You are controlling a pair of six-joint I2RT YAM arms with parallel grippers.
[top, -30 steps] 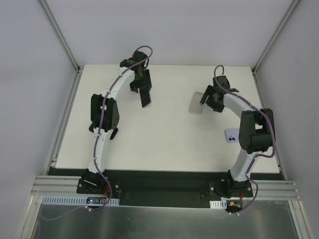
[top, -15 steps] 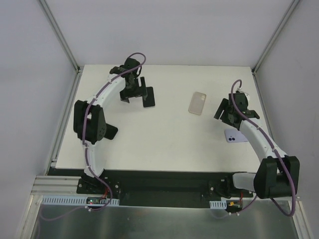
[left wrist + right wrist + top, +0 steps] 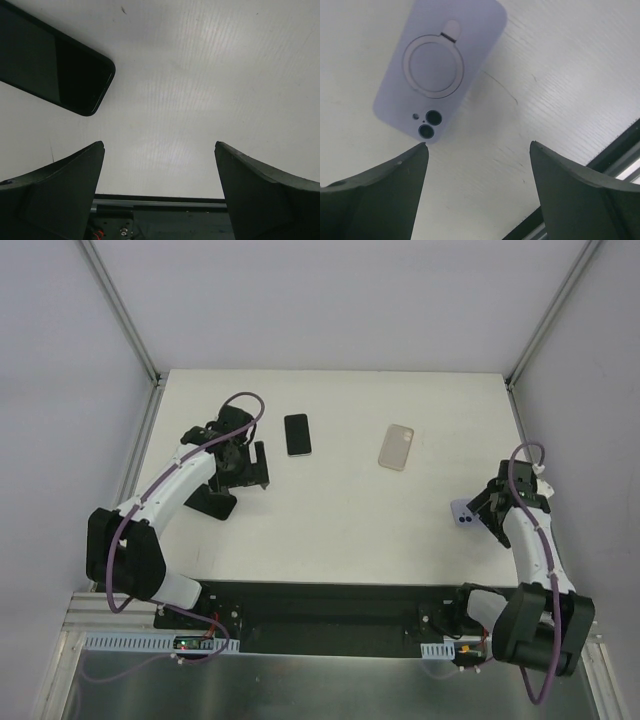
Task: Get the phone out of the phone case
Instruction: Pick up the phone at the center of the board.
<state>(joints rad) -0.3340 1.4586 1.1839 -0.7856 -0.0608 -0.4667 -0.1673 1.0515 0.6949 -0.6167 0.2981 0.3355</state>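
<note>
1. Since the earlier frames the left gripper (image 3: 248, 464) has let go of the black phone (image 3: 297, 434) and pulled back toward the near left. The right gripper (image 3: 487, 510) has left the clear case (image 3: 397, 447) and swung to the near right side of the table (image 3: 340, 530).
2. The black phone lies flat with its screen up. It is dark and glossy with rounded corners, and it sits on the far left-centre of the table, out of any case.
3. The clear case is a pale, translucent beige and lies flat, well apart from the phone on its right.
4. The left gripper's fingers are spread wide over bare table with nothing between them. The phone is just beyond them.
5. The right gripper is also spread wide and holds nothing. It is poised beside a lavender case (image 3: 440, 70) that lies back up, showing a ring stand and two camera lenses.
6. Count: two black phones, one clear case, one lavender case, two grippers.
</note>
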